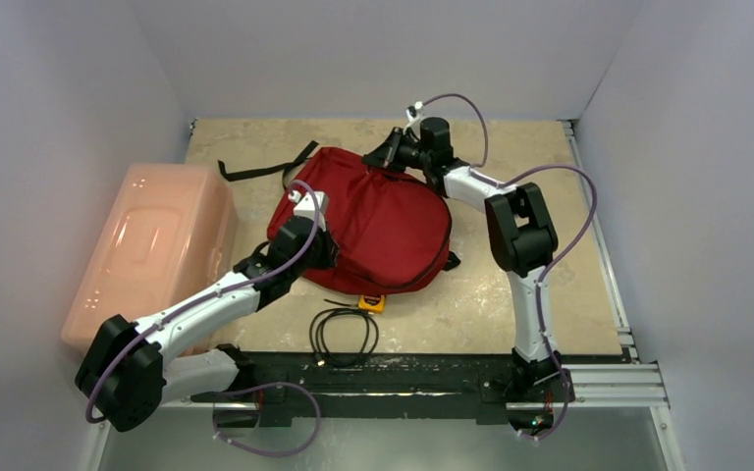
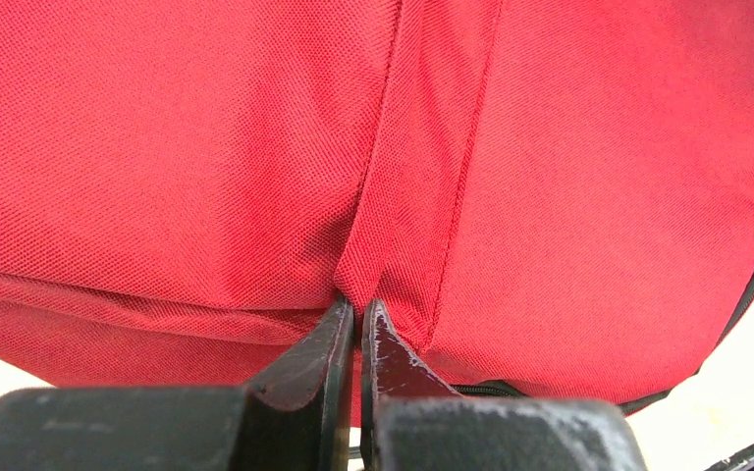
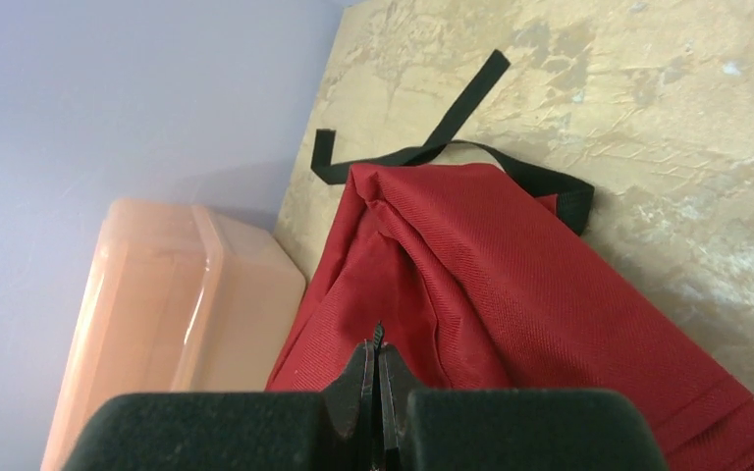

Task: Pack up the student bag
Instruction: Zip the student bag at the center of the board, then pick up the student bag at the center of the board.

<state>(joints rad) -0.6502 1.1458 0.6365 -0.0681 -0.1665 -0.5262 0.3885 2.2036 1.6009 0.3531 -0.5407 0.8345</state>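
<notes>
From above, the bag [image 1: 378, 221] is seen lying mid-table [image 1: 511, 294], with a pink box [image 1: 152, 250] to its left. A black cable [image 1: 344, 334] and a small yellow item [image 1: 372, 303] lie at its near edge; any print there is too small to be read.

Only the left wrist view shows the left fingers [image 2: 365, 319] closed on a fold of the bag.

In the right wrist view, the right fingers [image 3: 381, 358] are pressed shut against the bag; whether cloth is caught cannot be told.
</notes>
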